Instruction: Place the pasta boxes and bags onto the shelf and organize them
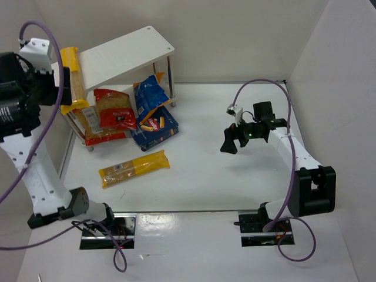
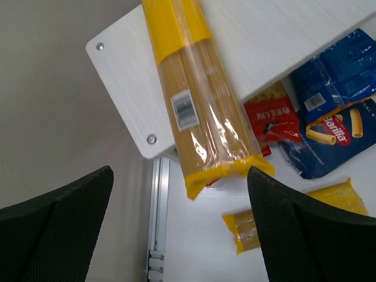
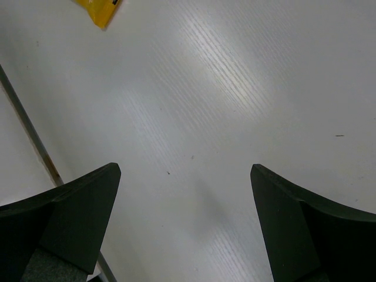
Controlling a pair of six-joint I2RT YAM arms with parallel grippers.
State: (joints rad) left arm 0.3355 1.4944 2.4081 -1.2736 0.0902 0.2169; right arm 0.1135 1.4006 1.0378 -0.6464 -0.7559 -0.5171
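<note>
A long yellow spaghetti pack (image 1: 73, 76) lies on the left end of the white shelf (image 1: 126, 50), its near end hanging over the edge. In the left wrist view the pack (image 2: 200, 100) rests on the shelf board (image 2: 126, 76). My left gripper (image 2: 179, 173) is open above it and apart from it; in the top view it (image 1: 56, 94) is raised at the shelf's left end. A second yellow pack (image 1: 134, 168) lies on the table. Red bags (image 1: 114, 110), a blue bag (image 1: 150, 94) and a dark-blue box (image 1: 157, 130) lie under and in front of the shelf. My right gripper (image 1: 232, 141) is open and empty.
The shelf stands on thin metal legs (image 1: 169, 73) at the back left, close to the left wall. An aluminium rail (image 2: 157, 217) runs along the table's left edge. The right wrist view shows bare table (image 3: 235, 88) and the tip of the second pack (image 3: 97, 12).
</note>
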